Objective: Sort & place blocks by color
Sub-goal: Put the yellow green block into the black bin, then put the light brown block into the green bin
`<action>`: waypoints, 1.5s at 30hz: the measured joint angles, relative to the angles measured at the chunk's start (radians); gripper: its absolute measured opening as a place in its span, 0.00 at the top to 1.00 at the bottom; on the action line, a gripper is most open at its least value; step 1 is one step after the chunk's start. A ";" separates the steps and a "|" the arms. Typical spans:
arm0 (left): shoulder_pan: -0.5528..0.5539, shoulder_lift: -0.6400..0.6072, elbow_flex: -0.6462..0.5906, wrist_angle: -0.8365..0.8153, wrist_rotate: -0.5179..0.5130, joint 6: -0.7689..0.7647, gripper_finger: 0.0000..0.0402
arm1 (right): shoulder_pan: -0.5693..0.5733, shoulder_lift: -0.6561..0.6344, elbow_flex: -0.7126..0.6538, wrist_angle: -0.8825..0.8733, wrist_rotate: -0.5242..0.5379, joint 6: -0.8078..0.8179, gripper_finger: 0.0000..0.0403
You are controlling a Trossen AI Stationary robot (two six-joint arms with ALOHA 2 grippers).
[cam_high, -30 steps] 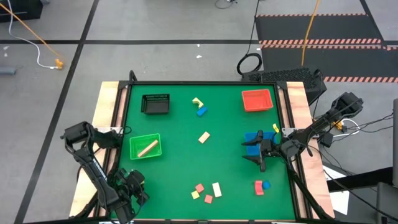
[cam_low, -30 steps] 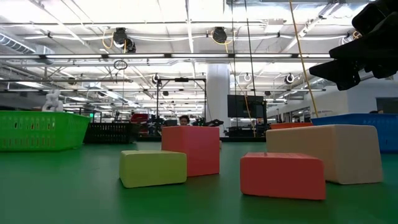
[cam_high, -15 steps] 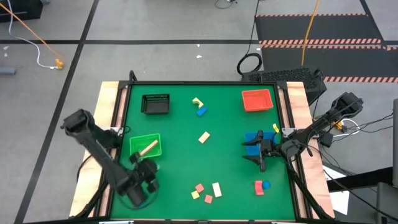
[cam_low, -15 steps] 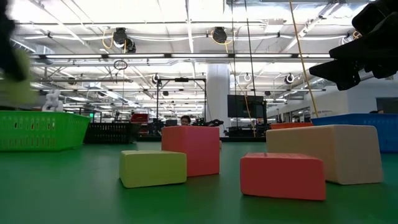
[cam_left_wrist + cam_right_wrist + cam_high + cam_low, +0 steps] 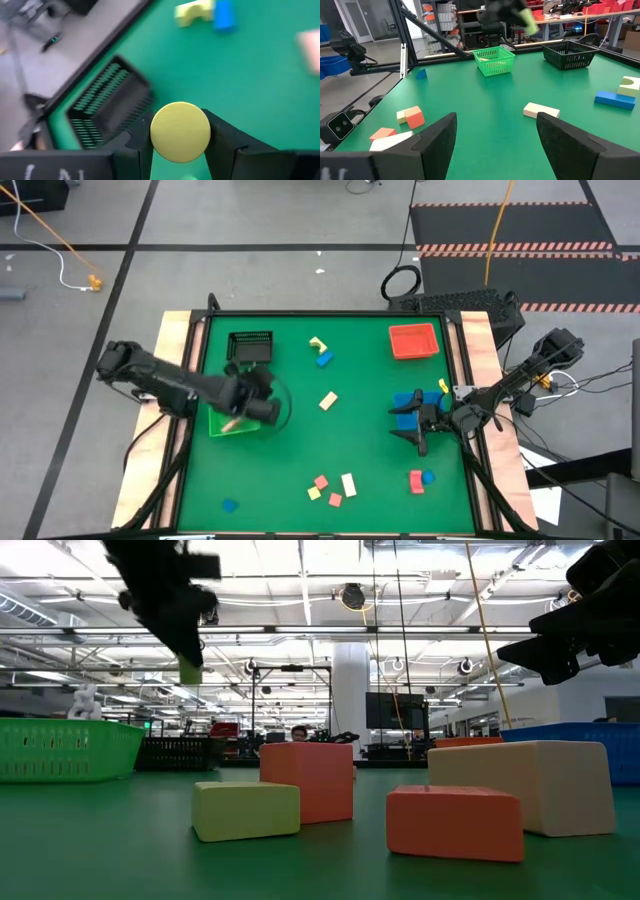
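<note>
Blocks lie scattered over the green tabletop [image 5: 300,450], and one of them, a yellow-green cylinder block [image 5: 180,132], is clamped between the fingers of the left end effector [image 5: 262,404], raised above the surface at the edge of the green bin [image 5: 222,426], which sits near the tabletop's left edge and holds a tan bar [image 5: 485,58]. Just beyond it stands the black bin [image 5: 250,346], toward the far left corner. A yellow arch block [image 5: 317,344] and a blue bar [image 5: 324,359] lie together near the far edge, and a cream bar [image 5: 328,401] lies around the middle. Near the front edge sits a cluster of a pink block [image 5: 320,481], a yellow block [image 5: 314,494], a red block [image 5: 335,500] and a cream block [image 5: 348,484]. A small blue block [image 5: 229,505] lies alone by the front left corner. The right end effector [image 5: 414,423] hangs with its fingers spread wide and empty by the blue bin [image 5: 408,401] at the right edge; the red bin [image 5: 413,341] sits in the far right corner.
</note>
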 joint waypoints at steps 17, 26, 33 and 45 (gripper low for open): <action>0.465 -0.008 -0.239 0.330 0.085 0.177 0.66 | 0.000 0.000 0.000 -0.001 0.000 0.000 0.34; 0.562 -0.008 -0.337 0.545 0.118 0.189 0.67 | 0.000 0.000 0.000 -0.001 0.000 0.000 0.34; 0.575 -0.008 -0.349 0.576 0.115 0.169 0.55 | 0.000 0.000 0.000 -0.001 0.000 0.000 0.34; 0.553 -0.044 -0.349 0.634 0.116 0.180 0.51 | 0.000 0.000 0.000 -0.001 0.000 0.000 0.34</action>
